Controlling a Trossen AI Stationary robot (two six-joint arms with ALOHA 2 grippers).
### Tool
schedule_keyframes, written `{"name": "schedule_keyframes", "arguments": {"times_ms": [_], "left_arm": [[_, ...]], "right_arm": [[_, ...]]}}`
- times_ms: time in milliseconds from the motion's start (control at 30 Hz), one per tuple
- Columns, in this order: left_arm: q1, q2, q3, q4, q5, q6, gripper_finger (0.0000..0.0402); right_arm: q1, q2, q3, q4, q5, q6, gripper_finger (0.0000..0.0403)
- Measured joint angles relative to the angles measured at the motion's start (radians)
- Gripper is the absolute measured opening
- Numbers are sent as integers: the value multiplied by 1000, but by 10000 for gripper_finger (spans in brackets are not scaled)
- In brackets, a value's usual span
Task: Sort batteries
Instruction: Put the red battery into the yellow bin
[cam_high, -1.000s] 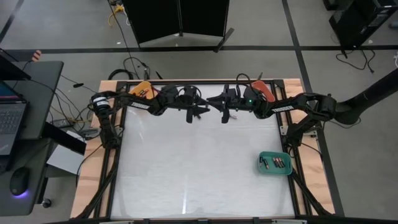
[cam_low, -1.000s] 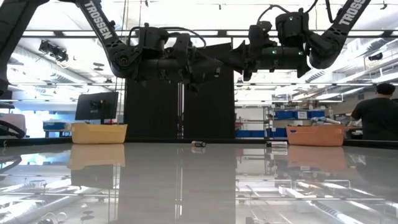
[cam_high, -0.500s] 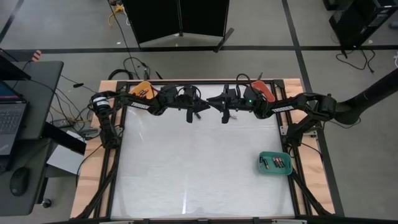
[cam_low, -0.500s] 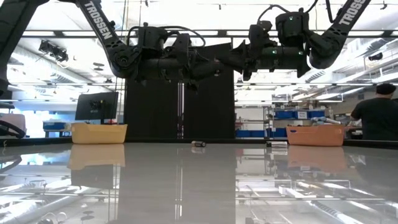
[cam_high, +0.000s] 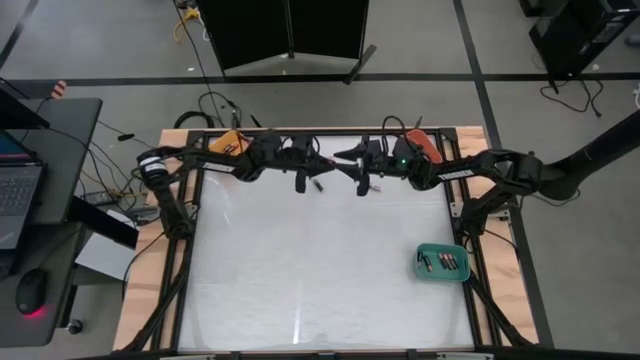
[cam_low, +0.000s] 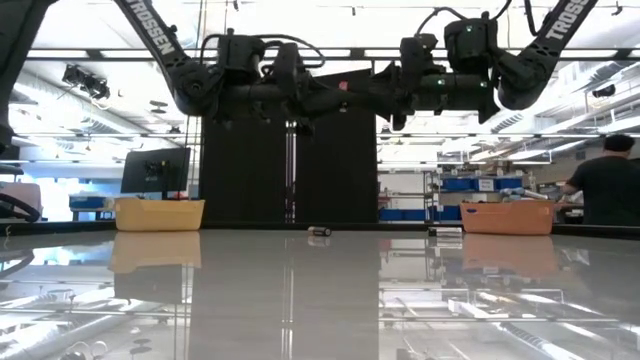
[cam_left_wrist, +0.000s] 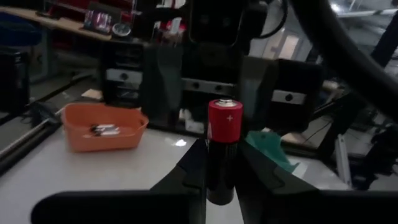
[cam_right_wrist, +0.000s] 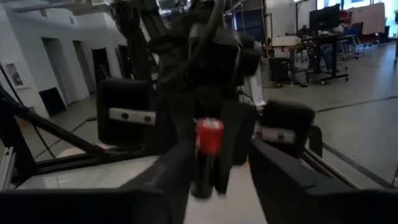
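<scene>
High above the far middle of the table my two grippers meet tip to tip. My left gripper (cam_left_wrist: 222, 182) (cam_high: 318, 180) is shut on a battery (cam_left_wrist: 222, 149) (cam_right_wrist: 204, 155) with a red top end and a black body. My right gripper (cam_right_wrist: 221, 177) (cam_high: 350, 162) faces it, open, a finger on either side of the battery with a gap to each. In the low view the battery's red end (cam_low: 343, 86) shows between the two grippers. Several more batteries lie in the green tray (cam_high: 442, 263). My left gripper pinches the battery's black body (cam_left_wrist: 221, 175) between its two fingers. It comes in level from the table's left side. The battery stands about upright in the hold, with its red end (cam_left_wrist: 224, 117) above the fingers, lifted far clear of the table.
An orange tray (cam_high: 228, 143) stands at the far left and a red-orange tray (cam_high: 425, 147) (cam_left_wrist: 104, 127) holding some batteries at the far right. Two loose batteries (cam_low: 319, 231) (cam_low: 432, 231) lie near the far edge. A person (cam_low: 605, 190) stands beyond the table.
My left gripper has shut on the battery, and my right gripper has opened its fingers and let go of it. Both grippers stay high at the far middle; the battery keeps its place between them.
</scene>
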Motion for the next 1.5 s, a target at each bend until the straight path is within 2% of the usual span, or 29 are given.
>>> {"name": "schedule_keyframes", "arguments": {"times_ms": [167,300,500,667,767,967,1133,1333,1500], "left_arm": [[27,-123,0,-232,-20,104,56],[48,-243,0,-482,-73,200,56],[86,-415,0,-872,-234,274,56],[127,-497,0,-1098,-341,263,56],[163,-509,0,-1230,-407,245,56],[260,-504,0,-1512,-553,230,56],[359,-503,0,-1657,-637,192,56],[466,-460,0,-1691,-669,213,56],[525,-362,0,-1690,-671,275,56]], "right_arm": [[0,-49,0,-50,2,-44,210],[0,-109,0,-142,49,-101,204],[0,-171,0,-327,172,-174,129],[0,-174,0,-376,198,-181,44],[0,-174,0,-394,215,-200,10],[0,-173,0,-410,220,-206,28],[0,-173,-1,-439,220,-215,11],[0,-173,-1,-445,220,-225,18],[0,-173,-1,-454,220,-225,19]]}}
